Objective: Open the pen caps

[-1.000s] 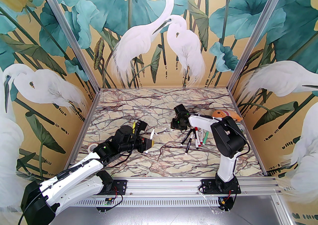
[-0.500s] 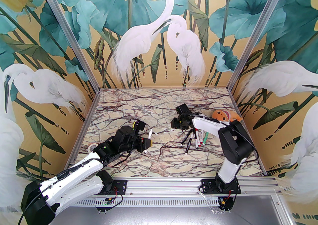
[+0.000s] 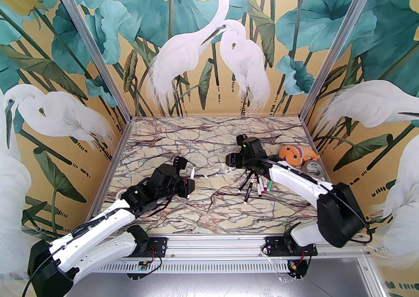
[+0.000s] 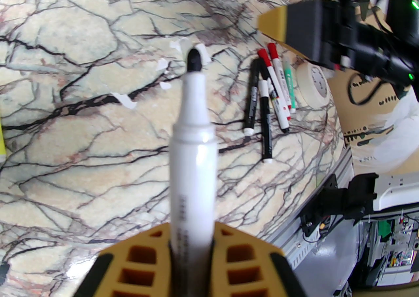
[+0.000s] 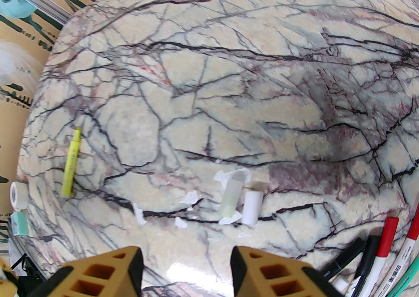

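Left arm: bolted at the near-left edge of the desk; white link reaching forward, black elbow and wrist held low over the desk's left half.
Left gripper: above the desk's left-centre, aimed right, toward its middle; clamped tight on a white marker, one yellow pad on each side of the barrel, bare black tip pointing away from the wrist.
Right arm: bolted at the near-right edge of the desk; black shoulder link folded low and out to the right, white forearm stretched toward the desk's middle.
Right gripper: just right of the desk's centre, above its surface; jaws parted, nothing between them.
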{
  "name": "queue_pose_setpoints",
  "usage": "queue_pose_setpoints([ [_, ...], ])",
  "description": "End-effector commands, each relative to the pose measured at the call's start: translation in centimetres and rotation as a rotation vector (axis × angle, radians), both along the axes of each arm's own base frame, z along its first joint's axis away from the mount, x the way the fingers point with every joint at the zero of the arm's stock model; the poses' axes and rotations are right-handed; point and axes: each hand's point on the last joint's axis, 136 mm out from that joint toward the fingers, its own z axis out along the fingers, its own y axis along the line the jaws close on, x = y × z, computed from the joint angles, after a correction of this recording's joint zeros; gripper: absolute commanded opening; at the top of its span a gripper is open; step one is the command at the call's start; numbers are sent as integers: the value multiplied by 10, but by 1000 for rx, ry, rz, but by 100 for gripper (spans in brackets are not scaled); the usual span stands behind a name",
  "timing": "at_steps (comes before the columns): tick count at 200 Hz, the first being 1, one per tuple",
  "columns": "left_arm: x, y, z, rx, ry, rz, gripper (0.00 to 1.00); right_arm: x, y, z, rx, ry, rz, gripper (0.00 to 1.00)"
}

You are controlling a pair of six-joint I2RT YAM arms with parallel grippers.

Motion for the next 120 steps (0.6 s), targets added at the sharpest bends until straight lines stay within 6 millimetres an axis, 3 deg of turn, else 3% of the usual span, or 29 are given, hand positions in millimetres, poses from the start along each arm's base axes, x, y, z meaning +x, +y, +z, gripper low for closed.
queue_pose_setpoints([
  [1,13,13,-1,82,-6,75,9,-13,5,20,56,-67,46,60],
  [53,32,13,-17,205,6,85,8,-39,1,40,101,-128,94,81],
  [79,44,10,-29,214,27,82,8,-47,-5,45,106,-142,89,100],
  [120,67,15,-48,241,57,99,7,-55,-13,52,117,-160,65,99],
])
